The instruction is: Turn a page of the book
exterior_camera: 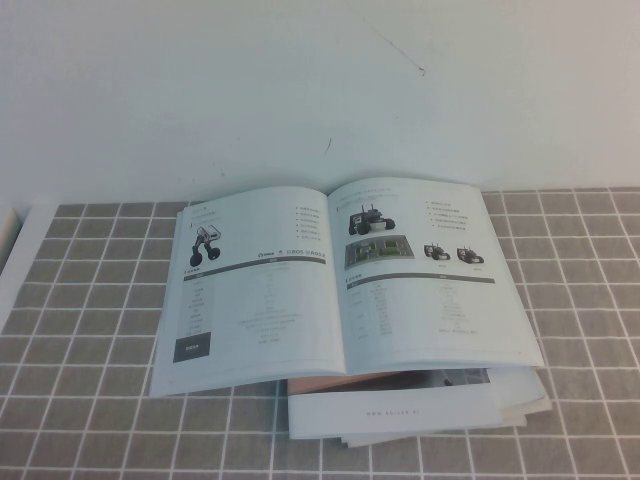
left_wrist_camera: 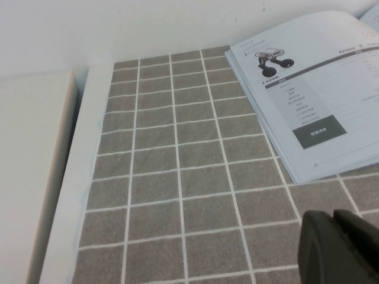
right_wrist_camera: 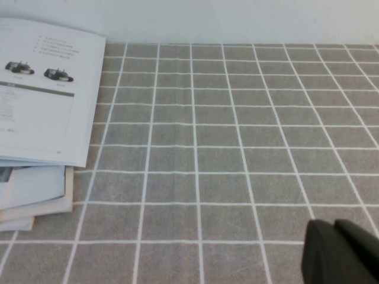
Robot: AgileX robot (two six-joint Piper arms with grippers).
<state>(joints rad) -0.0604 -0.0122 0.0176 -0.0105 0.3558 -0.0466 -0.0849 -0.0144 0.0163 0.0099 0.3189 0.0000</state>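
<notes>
An open book [exterior_camera: 340,275] lies flat on the tiled counter [exterior_camera: 90,300]; the left gripper [left_wrist_camera: 343,248] and right gripper [right_wrist_camera: 343,251] hover aside, fingers together.

The book [exterior_camera: 340,280] lies open on the table [exterior_camera: 90,400], and its print is too small to read. Grey lines of words and a table of numbers fill the right page [exterior_camera: 430,270], but no word comes out clear. The left page has a dark box [left_wrist_camera: 318,132] with white signs in it, and they cannot be read. One of the booklets [exterior_camera: 400,410] under the book has a thin line of letters along its near edge, also too faint to read. The left claw [left_wrist_camera: 340,248] and the right claw [right_wrist_camera: 342,251] carry no letters.
</notes>
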